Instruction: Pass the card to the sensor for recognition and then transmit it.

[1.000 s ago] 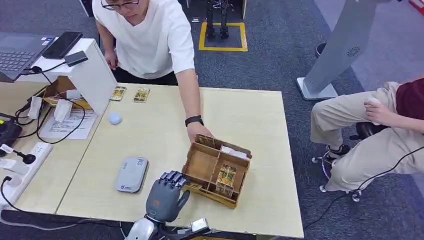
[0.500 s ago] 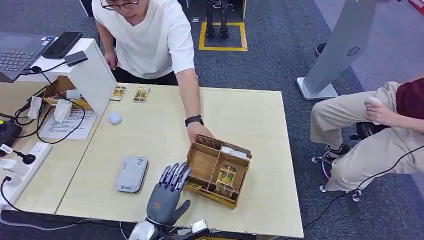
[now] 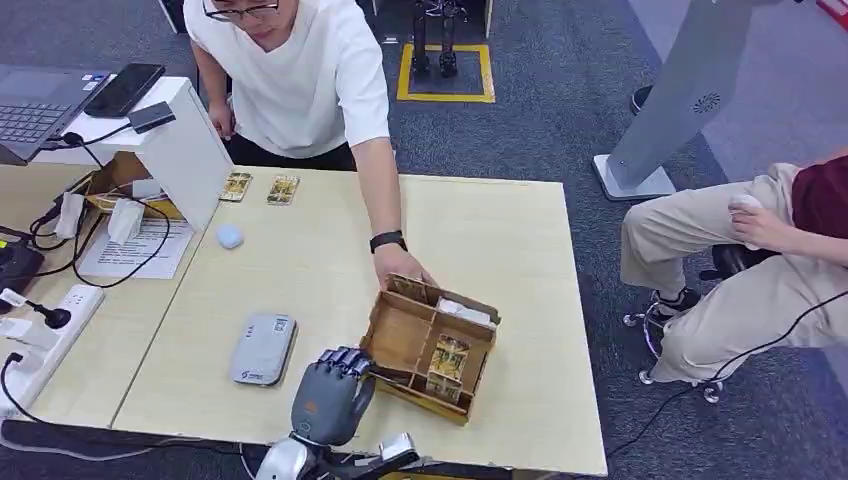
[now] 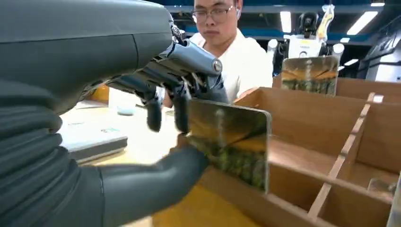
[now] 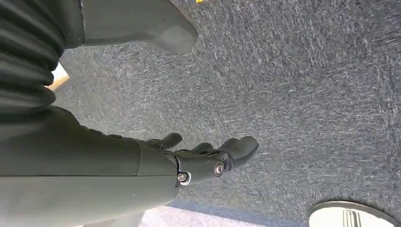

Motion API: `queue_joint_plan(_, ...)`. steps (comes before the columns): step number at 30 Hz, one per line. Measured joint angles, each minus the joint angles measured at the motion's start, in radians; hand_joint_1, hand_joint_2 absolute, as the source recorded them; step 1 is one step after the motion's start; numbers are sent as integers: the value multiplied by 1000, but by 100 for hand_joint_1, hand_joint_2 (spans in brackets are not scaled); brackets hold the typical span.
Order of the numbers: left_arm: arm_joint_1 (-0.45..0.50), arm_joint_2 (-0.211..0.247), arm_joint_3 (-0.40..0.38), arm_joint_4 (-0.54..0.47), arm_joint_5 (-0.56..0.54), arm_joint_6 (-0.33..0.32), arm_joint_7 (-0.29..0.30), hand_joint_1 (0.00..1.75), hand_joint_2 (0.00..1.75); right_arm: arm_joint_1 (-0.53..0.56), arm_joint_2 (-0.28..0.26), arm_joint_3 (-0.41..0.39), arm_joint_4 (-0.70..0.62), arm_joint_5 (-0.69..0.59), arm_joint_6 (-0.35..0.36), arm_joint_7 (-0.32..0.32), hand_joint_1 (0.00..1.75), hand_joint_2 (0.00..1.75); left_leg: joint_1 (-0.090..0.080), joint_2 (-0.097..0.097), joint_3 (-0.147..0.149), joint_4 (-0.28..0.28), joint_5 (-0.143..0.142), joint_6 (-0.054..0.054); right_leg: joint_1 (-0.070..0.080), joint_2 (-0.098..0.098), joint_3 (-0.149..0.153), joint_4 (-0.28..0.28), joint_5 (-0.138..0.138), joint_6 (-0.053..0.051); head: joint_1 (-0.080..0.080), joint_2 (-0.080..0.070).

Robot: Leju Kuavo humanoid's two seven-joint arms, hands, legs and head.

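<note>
A card (image 4: 231,142) is pinched between thumb and fingers of the left robot hand (image 3: 330,392) at the near edge of the wooden box (image 3: 398,340). Nothing is held by the right robot hand (image 5: 208,158), its fingers loosely curled above the carpet.

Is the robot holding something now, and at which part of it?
The left hand pinches a card by one end, thumb against fingers. The right hand holds nothing.

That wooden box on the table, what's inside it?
The wooden box holds picture cards standing in its compartments. The left hand pinches one card at its near edge. The compartment floors are partly hidden.
</note>
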Motion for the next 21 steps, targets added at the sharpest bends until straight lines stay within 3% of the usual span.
queue_joint_plan(21, -3, 0, 0, 0, 11, 0, 5, 175, 175, 0, 0, 17, 0, -1, 0, 1, 0, 175, 0, 0, 0, 0, 0, 0, 0, 0, 0, 0, 0, 0, 0, 0)
